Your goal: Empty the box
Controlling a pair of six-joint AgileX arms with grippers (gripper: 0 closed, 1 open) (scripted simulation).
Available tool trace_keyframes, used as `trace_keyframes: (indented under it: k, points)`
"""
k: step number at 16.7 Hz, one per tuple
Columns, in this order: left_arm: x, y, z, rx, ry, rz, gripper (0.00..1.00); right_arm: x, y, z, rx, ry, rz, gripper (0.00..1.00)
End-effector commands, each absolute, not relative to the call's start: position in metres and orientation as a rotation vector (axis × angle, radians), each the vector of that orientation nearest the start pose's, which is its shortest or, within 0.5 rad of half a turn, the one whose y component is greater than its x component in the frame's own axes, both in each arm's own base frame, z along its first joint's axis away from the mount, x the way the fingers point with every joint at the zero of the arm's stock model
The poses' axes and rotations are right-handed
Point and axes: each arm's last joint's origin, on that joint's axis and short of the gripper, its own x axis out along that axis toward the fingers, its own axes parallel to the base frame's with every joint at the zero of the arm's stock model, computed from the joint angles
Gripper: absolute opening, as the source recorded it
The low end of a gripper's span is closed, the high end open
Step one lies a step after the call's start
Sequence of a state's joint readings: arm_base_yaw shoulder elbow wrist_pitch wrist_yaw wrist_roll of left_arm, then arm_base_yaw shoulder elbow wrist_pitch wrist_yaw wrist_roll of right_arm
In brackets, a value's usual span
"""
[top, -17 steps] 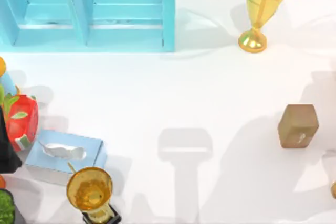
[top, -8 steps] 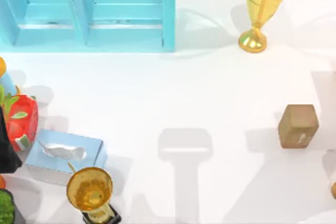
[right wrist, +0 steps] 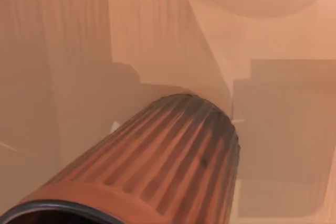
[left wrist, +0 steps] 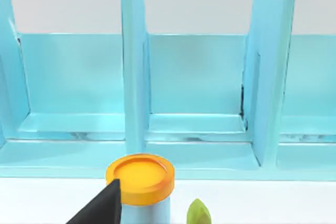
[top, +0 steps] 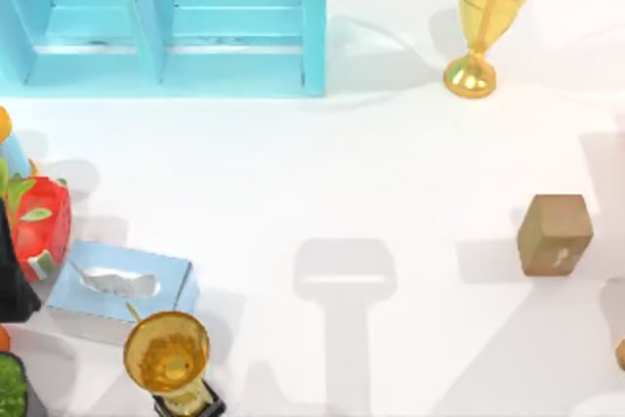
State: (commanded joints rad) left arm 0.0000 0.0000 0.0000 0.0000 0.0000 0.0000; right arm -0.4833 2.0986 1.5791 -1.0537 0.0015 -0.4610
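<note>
Box to be emptied: a small brown cardboard-looking carton (top: 555, 233), which sits alone on the white table (top: 391, 163) at about four o'clock in the top view, well apart from everything else. Its footprint is a little longer from twelve to six than across, with a small pale mark on the face toward six.

At one o'clock stands a tall golden goblet with an orange top (top: 483, 17). A light blue partitioned shelf (top: 166, 17) fills eleven o'clock. Round at eight lie a pale blue tissue box (top: 122, 285) and, at seven, a golden trophy cup on a black base (top: 168, 358).

The right wrist view looks onto flat brown walls (right wrist: 294, 129) and a ribbed terracotta cylinder with a dark rim (right wrist: 157, 161) lying tilted across them. This cannot be the carton's inside with its contents, as the right arm is not over it, though that arm is the nearer one. The cylinder's long axis runs slantwise through that view, and a grip would best close across it.

The left wrist view faces the shelf, with an orange-lidded pale blue jar (left wrist: 140, 182) close by and a dark wedge (left wrist: 102, 208) beside it that may be part of the left gripper. That arm sits at nine o'clock, far from the carton.

Whether either pincer is spread or pressed together, I cannot tell.
</note>
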Motion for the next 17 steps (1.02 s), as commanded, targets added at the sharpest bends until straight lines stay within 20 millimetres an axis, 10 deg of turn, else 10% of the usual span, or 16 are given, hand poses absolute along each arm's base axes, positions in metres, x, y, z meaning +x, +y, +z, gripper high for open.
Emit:
trace_keyframes:
  k: [3,17]
  points:
    - [0.1057,-0.0012,0.1600,0.000,0.000,0.000,1.00,0.3569,-0.1829,0.1593,0.013,1.573,-0.010,1.00]
    - [0.1057,-0.0012,0.1600,0.000,0.000,0.000,1.00,0.3569,-0.1829,0.1593,0.013,1.573,-0.010,0.00]
